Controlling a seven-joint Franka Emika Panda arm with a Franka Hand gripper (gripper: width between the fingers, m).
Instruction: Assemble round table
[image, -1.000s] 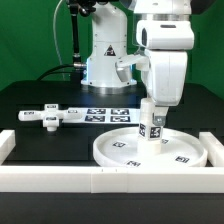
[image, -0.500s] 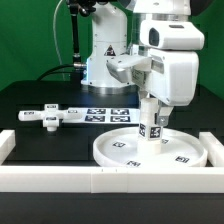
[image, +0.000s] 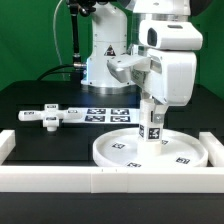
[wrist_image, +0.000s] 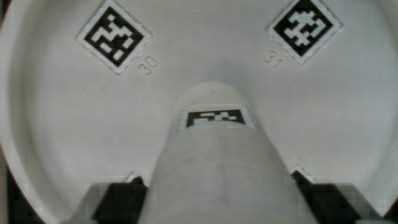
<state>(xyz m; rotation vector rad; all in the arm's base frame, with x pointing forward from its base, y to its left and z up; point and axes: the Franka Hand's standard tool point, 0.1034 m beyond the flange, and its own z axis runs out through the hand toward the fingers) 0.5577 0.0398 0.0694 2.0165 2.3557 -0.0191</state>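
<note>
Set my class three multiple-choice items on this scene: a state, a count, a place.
1. The two-finger gripper is: A shut on the short white cylindrical plastic post; B open; C out of view.
2. How many square tags show on the large round white rimmed disc in the wrist view? A none; B five; C two.
3. Where does the flat elongated white base piece lie? A in the gripper; B on the black table; C on the disc.
Answers: A, fingers flank the upright post; C, two show beside the post; B, it lies apart from the disc.
</note>
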